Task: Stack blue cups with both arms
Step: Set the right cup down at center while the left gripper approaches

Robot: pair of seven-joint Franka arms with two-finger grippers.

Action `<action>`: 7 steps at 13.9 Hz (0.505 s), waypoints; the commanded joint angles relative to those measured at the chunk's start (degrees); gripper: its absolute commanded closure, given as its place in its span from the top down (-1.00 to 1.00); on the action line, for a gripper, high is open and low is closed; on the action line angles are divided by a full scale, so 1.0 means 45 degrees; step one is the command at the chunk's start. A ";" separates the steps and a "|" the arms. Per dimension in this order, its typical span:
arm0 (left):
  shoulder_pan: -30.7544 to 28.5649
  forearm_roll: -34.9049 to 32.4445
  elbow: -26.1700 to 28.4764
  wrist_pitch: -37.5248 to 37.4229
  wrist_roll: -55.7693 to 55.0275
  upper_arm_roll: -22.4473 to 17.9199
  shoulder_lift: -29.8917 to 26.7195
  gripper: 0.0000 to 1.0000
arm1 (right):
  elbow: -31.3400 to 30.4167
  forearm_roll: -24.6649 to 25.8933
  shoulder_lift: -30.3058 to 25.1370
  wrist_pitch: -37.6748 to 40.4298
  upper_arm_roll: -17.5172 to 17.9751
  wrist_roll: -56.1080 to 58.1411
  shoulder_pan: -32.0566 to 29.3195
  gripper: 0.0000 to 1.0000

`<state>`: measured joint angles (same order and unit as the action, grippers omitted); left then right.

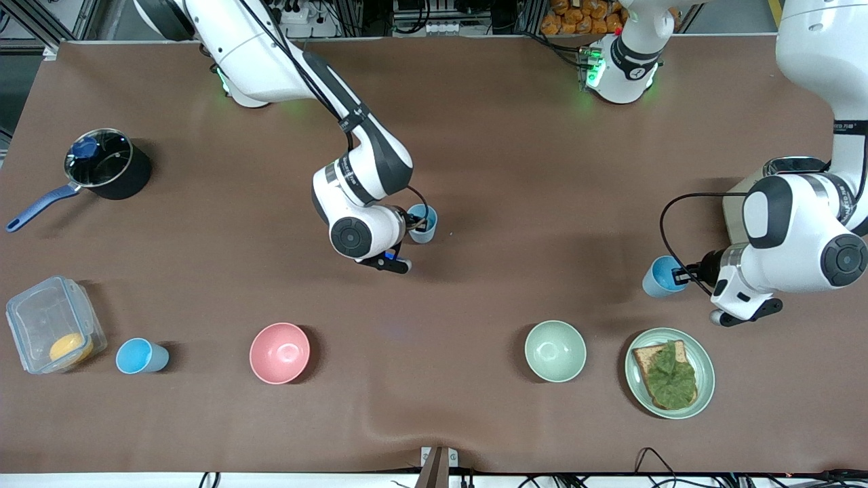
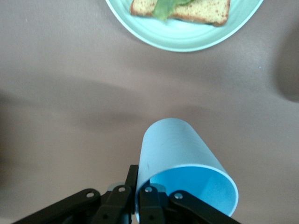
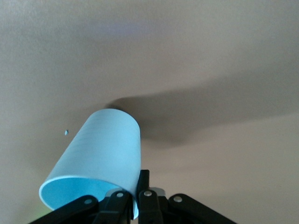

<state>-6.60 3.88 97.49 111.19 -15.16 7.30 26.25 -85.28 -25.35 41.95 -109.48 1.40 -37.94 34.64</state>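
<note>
Brown matting is covering the table (image 1: 475,135), smooth with a slight ripple near its front edge. I am seeing the right arm reaching out from its base and folding down at the wrist over the middle of the table, its right claw (image 1: 415,224) pinching the rim of a paler blue cup (image 1: 424,224). In the right wrist view that cup (image 3: 100,156) is tilting, one finger (image 3: 142,186) sitting against its outer wall, and a shadow is lying on the table under it.

The left arm is bending in from its end of the table, wrist turned sideways, with the left claw (image 1: 680,275) clamping the rim of a brighter sky-blue cup (image 1: 661,276). In the left wrist view this cup (image 2: 182,163) is hanging roughly upright in the grip, mouth toward the camera, one finger (image 2: 147,198) inside the rim and the other outside it. Both cups are plain, tapered and matte.

A third blue cup (image 1: 140,356) is standing on the table near the front edge, beside a clear plastic container (image 1: 54,325) toward the right arm's end. A glossy pink bowl (image 1: 279,352) and a pale green bowl (image 1: 555,350) are sitting along the same row. Just beside the green bowl, a pale green plate (image 1: 702,359) is carrying toast with a green leaf (image 1: 668,375). A black saucepan (image 1: 108,165) with a blue handle is resting farther from the front camera.
</note>
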 commanded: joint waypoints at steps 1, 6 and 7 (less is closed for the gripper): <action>0.0080 0.0835 0.1730 0.0172 -0.0342 0.0095 -0.1455 -1.00 | 0.0143 0.0205 0.0112 -0.0183 -0.0038 -0.0144 -0.0118 0.90; 0.0061 0.0994 0.3043 0.1344 -0.2425 0.1615 -0.2279 -1.00 | 0.1447 0.0263 -0.0298 0.1119 -0.0349 -0.0104 -0.0295 1.00; 0.0061 0.0994 0.3082 0.1345 -0.2857 0.1928 -0.2298 -1.00 | 0.2032 0.0225 -0.0337 0.1841 -0.0621 -0.0104 -0.0295 1.00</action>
<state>-6.13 7.16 108.51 115.40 -24.19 13.60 18.06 -80.03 -25.28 41.61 -106.42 -0.53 -37.88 33.96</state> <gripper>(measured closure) 0.965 0.396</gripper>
